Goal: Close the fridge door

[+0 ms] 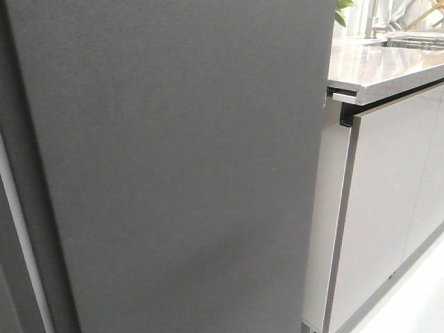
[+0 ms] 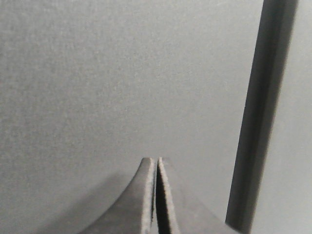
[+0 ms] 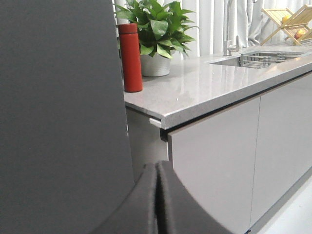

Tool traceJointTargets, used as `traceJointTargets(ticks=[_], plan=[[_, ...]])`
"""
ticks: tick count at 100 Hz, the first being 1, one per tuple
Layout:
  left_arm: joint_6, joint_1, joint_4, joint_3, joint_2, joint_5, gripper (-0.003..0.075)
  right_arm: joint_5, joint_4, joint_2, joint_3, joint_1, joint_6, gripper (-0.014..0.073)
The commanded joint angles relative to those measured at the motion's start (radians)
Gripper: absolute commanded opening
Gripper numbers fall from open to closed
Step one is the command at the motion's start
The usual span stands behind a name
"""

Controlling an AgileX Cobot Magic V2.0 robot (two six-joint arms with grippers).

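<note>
A tall, flat, matte dark-grey fridge door [image 1: 180,166] fills most of the front view. Only its outer face shows; its inner face and bins are hidden. A pale strip [image 1: 21,236] and a dark gap run down its left side. Neither gripper shows in the front view. My left gripper [image 2: 156,160] is shut and empty, its tips very close to a plain grey panel [image 2: 122,73] beside a dark vertical gap [image 2: 261,117]. My right gripper [image 3: 158,164] is shut and empty, just off the door's [image 3: 58,112] edge nearest the cabinets.
A grey stone counter [image 1: 388,69] and glossy light-grey cabinet doors [image 1: 388,208] stand right of the fridge. On the counter [image 3: 204,87] are a red bottle [image 3: 130,58], a potted plant [image 3: 158,29], a sink [image 3: 258,58] and a wooden rack [image 3: 290,19].
</note>
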Motion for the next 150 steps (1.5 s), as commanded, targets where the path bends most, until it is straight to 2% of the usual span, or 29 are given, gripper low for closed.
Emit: traceJointTargets(ticks=[1, 17, 38, 74, 150], plan=[[-0.004, -0.005, -0.002, 0.028, 0.019, -0.077, -0.0021, -0.079, -0.011, -0.04, 0.03, -0.007, 0.002, -0.0076], [-0.004, -0.005, -0.002, 0.028, 0.019, -0.077, -0.0021, -0.079, -0.011, -0.09, 0.097, -0.007, 0.002, -0.0076], [-0.004, -0.005, -0.002, 0.028, 0.019, -0.077, -0.0021, -0.049, -0.011, -0.139, 0.097, -0.007, 0.002, -0.0076], [-0.004, -0.005, -0.002, 0.028, 0.019, -0.077, -0.0021, -0.039, -0.026, -0.138, 0.097, 0.044, 0.002, -0.0076], [-0.004, -0.005, -0.002, 0.028, 0.019, -0.077, -0.0021, -0.027, -0.026, -0.138, 0.097, 0.044, 0.002, -0.0076]])
